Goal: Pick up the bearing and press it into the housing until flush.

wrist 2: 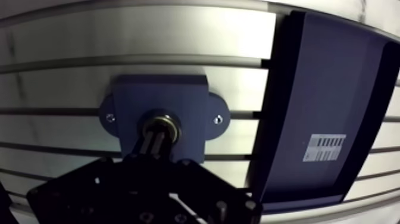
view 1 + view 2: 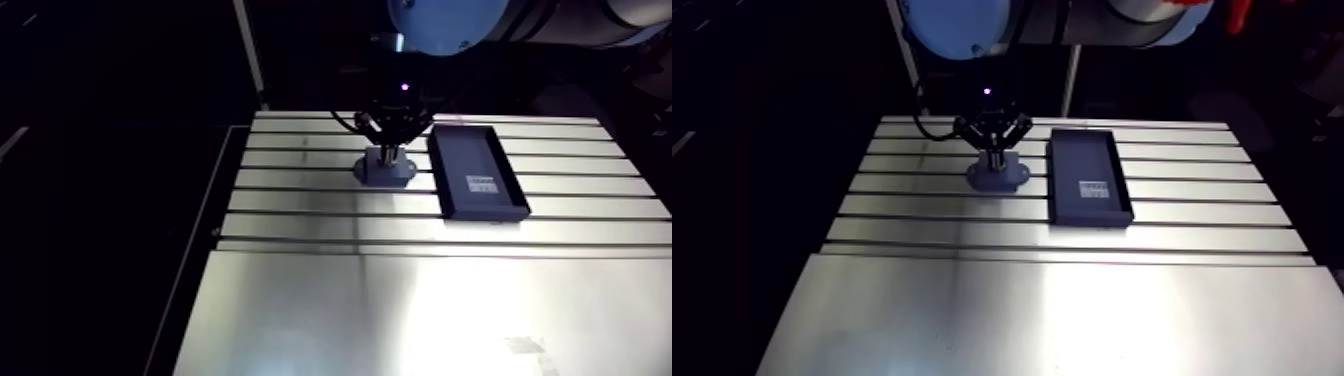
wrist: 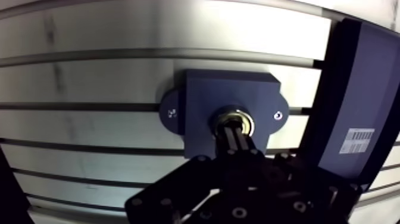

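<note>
A dark blue housing (image 3: 196,101) with two screw ears lies flat on the slotted table (image 2: 400,300). The bearing (image 3: 228,115), a brass-coloured ring, sits in the housing's round bore. My gripper (image 3: 234,132) stands straight above it. Its two fingers (image 3: 230,143) are pressed together, with their tips resting on the middle of the bearing. The fingers hide the bearing's centre. In the arm view the gripper (image 2: 392,158) comes down onto the housing (image 2: 372,176) near the back of the table.
A dark rectangular tray (image 2: 475,165) lies close beside the housing, to its right in the arm view. It carries a white barcode label (image 3: 357,140) on its floor. The smooth front half of the table is bare metal.
</note>
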`<action>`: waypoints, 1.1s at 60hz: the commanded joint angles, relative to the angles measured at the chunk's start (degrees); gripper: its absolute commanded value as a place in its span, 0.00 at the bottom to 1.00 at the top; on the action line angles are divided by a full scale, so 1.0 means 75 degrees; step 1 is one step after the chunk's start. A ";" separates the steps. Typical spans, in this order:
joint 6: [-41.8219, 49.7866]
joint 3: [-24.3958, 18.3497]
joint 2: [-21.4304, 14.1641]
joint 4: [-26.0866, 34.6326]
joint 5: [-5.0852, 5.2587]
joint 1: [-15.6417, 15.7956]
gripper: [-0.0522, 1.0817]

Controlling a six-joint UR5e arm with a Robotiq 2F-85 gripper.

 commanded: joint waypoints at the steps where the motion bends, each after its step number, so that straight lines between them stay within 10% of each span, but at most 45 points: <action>1: -0.0012 0.0013 -0.0010 -0.0008 0.0000 0.0000 1.00; 66: -0.0130 0.0084 0.0060 -0.0301 0.0012 -0.0012 1.00</action>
